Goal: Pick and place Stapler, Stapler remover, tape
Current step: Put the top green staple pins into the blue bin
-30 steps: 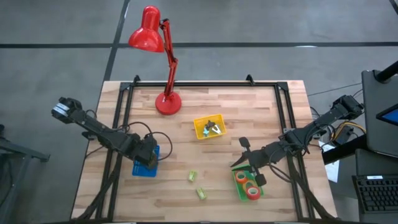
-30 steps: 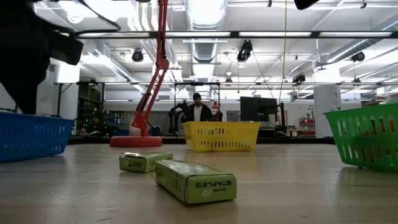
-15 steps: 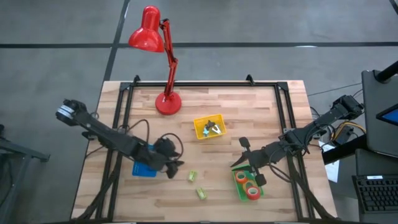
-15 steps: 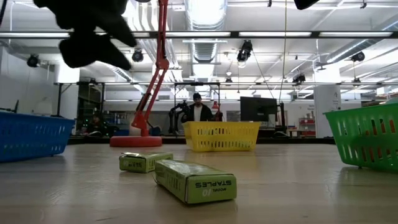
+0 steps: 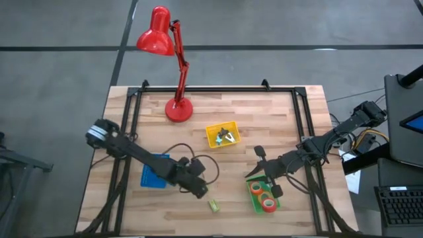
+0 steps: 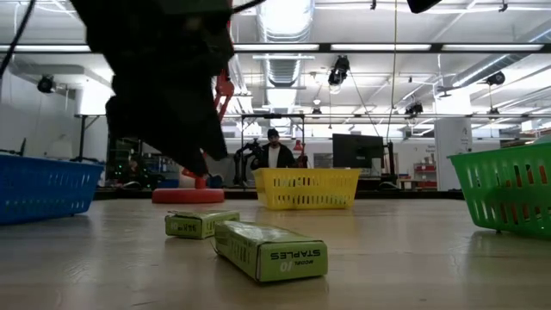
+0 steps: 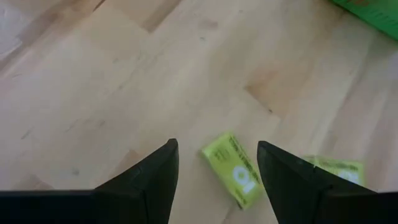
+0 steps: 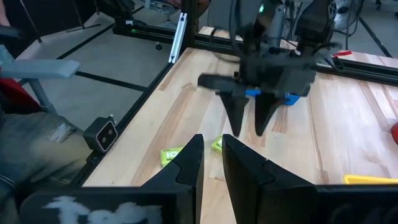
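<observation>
From above, the left gripper [image 5: 200, 190] is seen reaching out over the wooden table [image 5: 277, 125], poised right above the nearer lime-green staple box, which is hidden under it; a second staple box [image 5: 213, 206] lies just beyond. The blue basket [image 5: 153, 173] sits behind the gripper, beside the arm. The right gripper [image 5: 259, 173] waits at the green basket [image 5: 254, 199], where tape rolls [image 5: 266, 196] are already placed. Something lies in the yellow basket [image 5: 214, 137]; whether it is the stapler remover cannot be told. A red lamp [image 5: 165, 46] stands well apart.

At table height, the left gripper [image 6: 172, 129] hangs dark above two boxes [image 6: 269, 250], not touching them. No stapler can be made out.

In the left wrist view, the fingers [image 7: 155, 177] are spread wide, nothing between them, with a box [image 7: 238, 170] lying between and just ahead.

In the right wrist view, the right fingers [image 8: 186, 163] are nearly together and empty.

The tape is judged done; the remaining items cannot be confirmed, and a grasp of the box seems to be in preparation.
</observation>
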`<move>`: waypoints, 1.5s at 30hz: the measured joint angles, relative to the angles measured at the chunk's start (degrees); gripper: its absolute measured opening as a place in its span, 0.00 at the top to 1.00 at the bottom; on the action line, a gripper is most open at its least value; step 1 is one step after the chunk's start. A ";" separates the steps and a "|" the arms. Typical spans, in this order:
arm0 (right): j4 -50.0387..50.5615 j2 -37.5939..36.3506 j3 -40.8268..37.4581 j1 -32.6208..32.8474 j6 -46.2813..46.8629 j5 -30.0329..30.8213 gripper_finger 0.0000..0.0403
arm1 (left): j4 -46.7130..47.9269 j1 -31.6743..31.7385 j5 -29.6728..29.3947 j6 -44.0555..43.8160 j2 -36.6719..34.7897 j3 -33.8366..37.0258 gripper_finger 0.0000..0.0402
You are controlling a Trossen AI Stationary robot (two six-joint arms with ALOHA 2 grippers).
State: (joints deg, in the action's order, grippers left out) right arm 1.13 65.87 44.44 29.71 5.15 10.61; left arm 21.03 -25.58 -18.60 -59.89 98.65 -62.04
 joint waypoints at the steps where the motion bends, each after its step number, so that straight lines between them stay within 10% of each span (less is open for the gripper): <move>1: 0.00 0.00 -0.02 -0.02 0.04 0.00 0.87 | 1.10 0.09 0.00 -0.13 0.99 -1.28 0.46; 20: 0.27 0.00 -0.02 -0.01 0.21 -0.02 0.87 | 9.84 0.71 6.39 0.77 14.17 -13.57 0.46; 45: 0.39 0.02 -0.24 -0.01 0.21 -0.03 0.87 | 16.46 0.86 11.27 1.72 12.22 -13.37 0.54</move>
State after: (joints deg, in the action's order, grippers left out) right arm 1.52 65.89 44.21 29.71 5.37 10.58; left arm 37.50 -24.71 -7.33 -58.17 110.87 -75.42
